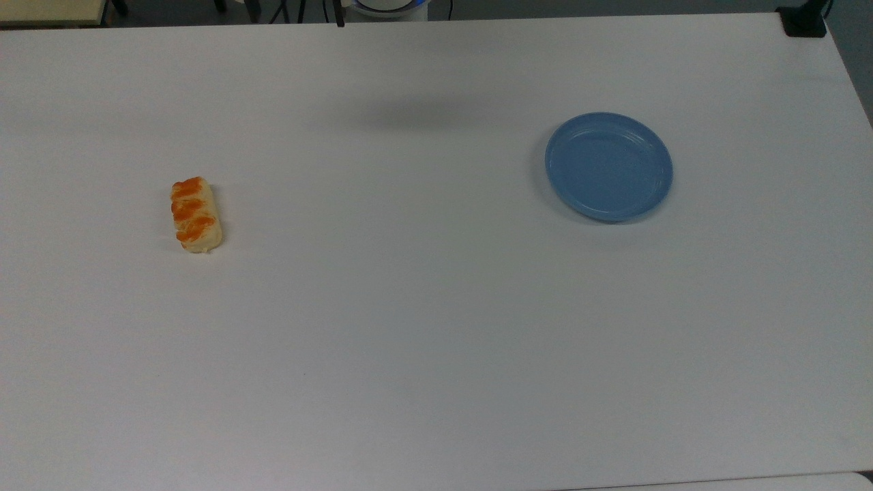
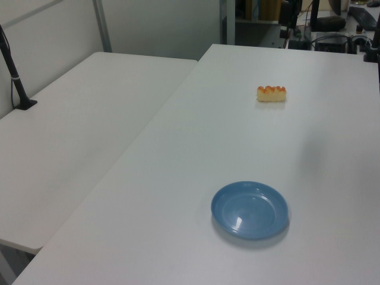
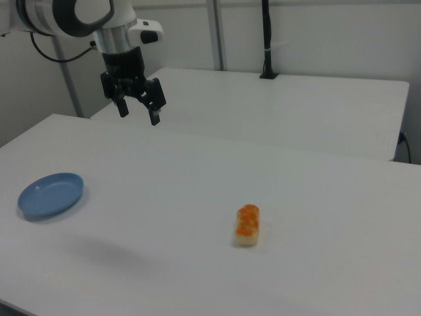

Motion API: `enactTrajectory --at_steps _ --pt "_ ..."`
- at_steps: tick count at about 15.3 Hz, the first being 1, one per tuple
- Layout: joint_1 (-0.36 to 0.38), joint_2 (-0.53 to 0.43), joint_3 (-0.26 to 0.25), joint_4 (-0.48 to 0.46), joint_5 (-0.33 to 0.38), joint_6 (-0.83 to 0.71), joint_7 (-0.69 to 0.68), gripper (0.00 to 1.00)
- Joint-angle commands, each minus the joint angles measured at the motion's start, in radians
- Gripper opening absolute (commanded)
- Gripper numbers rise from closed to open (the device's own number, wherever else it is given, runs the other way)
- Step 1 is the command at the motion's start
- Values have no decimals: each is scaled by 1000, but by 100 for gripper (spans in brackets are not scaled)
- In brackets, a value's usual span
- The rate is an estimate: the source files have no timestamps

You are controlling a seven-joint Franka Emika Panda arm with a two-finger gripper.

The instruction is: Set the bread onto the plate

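The bread, a pale oblong bun with orange-brown glazed bumps, lies on the white table at the top view's left; it also lies far back in the left view and near the front in the right view. The blue plate rests bare on the table at the top view's right, near the front in the left view and at the right view's left. My gripper hangs open high above the table in the right view, fingers pointing down, holding nothing, well away from bread and plate.
A second white table adjoins this one along the left view's left. A black post is clamped to it. A black clamp sits at the top view's far right corner. Cables and equipment lie beyond the far edge.
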Motion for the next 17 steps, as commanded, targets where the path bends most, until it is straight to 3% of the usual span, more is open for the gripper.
enactTrajectory --at_steps 1,17 --pt "11 -24 -12 -21 19 10 -5 100" --pt "13 -21 -10 -20 3 -38 -15 100"
